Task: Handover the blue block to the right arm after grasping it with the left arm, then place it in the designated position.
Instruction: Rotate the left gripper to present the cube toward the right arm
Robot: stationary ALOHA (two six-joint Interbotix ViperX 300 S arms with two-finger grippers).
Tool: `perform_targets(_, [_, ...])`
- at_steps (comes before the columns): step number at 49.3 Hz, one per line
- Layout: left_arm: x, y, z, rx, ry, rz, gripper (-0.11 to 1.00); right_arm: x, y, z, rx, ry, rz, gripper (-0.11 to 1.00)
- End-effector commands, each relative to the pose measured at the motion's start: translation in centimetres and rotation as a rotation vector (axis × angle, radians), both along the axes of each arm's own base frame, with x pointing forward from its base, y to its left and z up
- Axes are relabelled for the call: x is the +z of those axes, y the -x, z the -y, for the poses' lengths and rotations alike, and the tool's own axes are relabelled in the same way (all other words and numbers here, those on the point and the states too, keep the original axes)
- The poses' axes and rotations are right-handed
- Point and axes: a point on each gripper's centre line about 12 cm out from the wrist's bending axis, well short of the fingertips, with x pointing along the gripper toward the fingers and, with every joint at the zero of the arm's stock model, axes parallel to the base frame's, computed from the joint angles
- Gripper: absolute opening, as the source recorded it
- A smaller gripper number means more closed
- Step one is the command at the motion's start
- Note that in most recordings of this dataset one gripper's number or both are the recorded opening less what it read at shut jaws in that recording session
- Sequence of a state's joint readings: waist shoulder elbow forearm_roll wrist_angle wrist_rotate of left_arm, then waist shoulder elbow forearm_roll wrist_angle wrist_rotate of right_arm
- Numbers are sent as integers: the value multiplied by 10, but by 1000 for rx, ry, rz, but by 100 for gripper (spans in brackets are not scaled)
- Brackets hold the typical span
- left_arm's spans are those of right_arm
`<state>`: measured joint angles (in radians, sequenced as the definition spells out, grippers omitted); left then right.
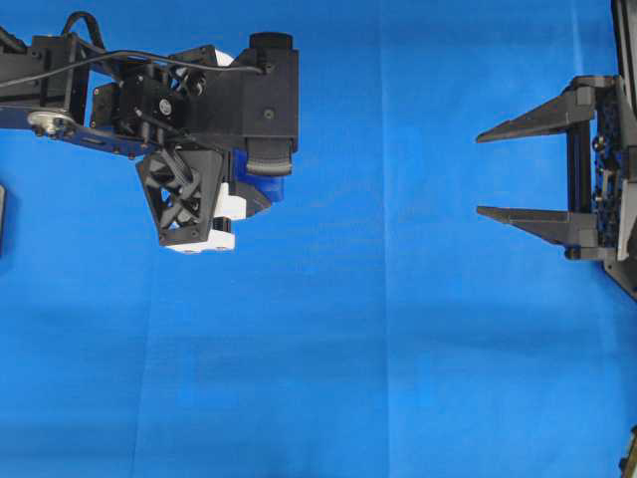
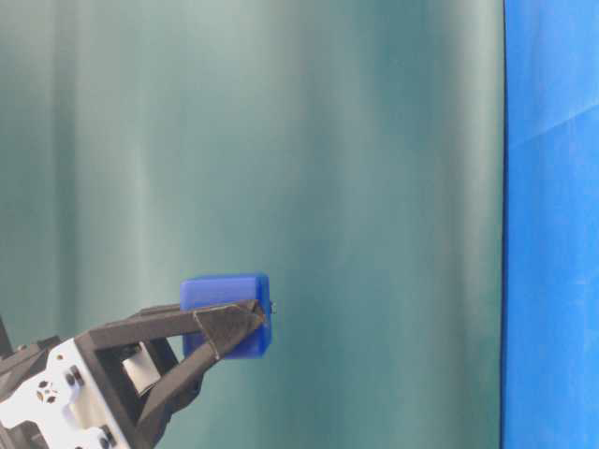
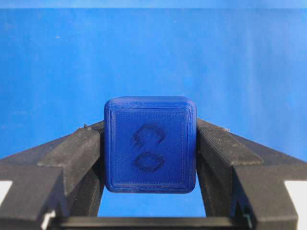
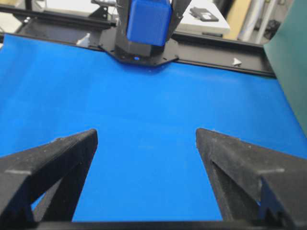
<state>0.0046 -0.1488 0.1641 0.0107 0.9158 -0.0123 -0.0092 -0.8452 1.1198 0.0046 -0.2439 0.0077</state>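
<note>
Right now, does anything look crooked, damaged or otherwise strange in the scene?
Nothing stands out. The small dark-blue cube sits squarely between the left gripper fingers, lifted above the blue cloth. The all-black right gripper is open and empty.

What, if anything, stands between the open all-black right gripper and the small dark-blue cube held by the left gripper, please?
Nothing visible does. The small dark-blue cube sits clamped in the left gripper, raised above the table. Between it and the open right gripper lies only bare blue cloth.
</note>
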Motion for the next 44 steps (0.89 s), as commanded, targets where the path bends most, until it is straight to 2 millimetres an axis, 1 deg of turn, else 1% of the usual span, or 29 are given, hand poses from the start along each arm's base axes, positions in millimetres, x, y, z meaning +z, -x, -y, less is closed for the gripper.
perform_targets(1, [35,13,0,1,-1,98,46,12,-3,0,-2,0,34,97])
perform_targets(15, [35,13,0,2,0,103,46,12,-3,0,-2,-1,32,97])
perform_targets(22, [36,13,0,4,2,138,46,12,-3,0,-2,-1,32,97])
perform_targets(30, [39,18,0,2,2,259,46,13,-2,0,-2,-1,35,97])
perform_targets(36, [43,24,1,0,4,390,46,14,-2,0,-2,0,40,97])
perform_targets(44, [42,34,1,-1,4,548,46,16,-2,0,-1,7,46,97])
